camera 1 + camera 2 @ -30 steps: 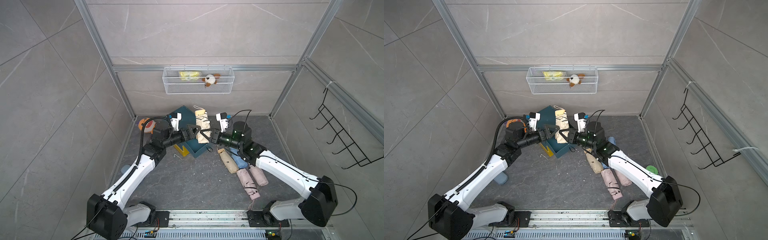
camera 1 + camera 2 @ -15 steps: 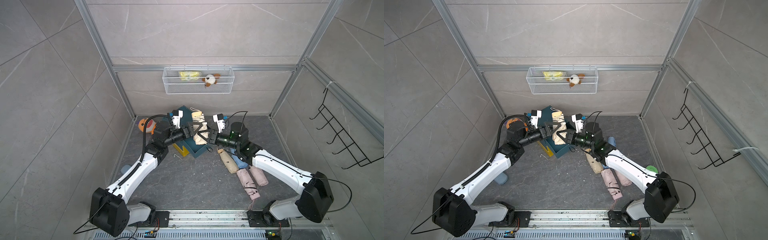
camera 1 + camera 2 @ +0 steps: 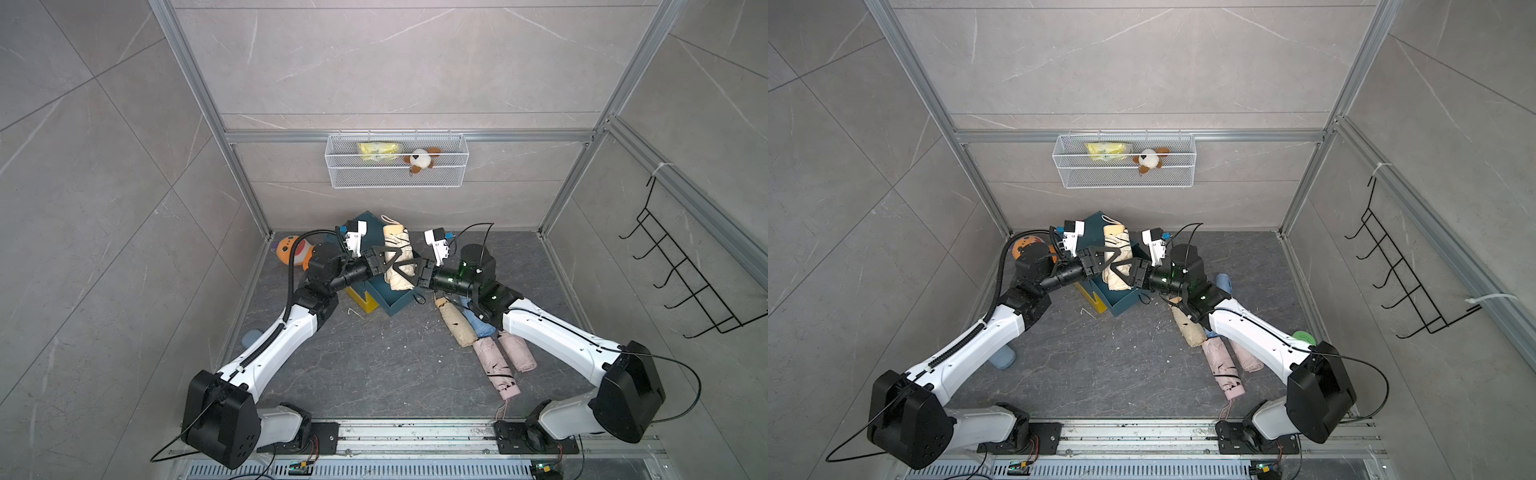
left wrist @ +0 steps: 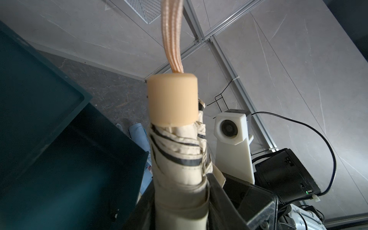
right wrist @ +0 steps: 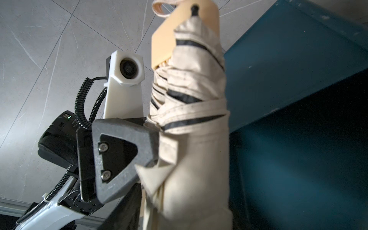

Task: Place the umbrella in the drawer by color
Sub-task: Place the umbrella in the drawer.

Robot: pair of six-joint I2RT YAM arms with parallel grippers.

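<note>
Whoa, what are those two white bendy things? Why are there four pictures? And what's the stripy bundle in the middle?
Those are two robot arms, the left arm and the right arm. Each ends in jaws that pinch things. Two pictures look down from above and are nearly the same. The two close-ups come from little cameras on the arms' wrists. The stripy bundle is a folded cream umbrella, held over a dark teal drawer. The left arm's jaws pinch it. The right arm's jaws are at it too, but I cannot tell if they grip. On the floor lie a tan umbrella, two blue umbrellas and two pink umbrellas.
</note>
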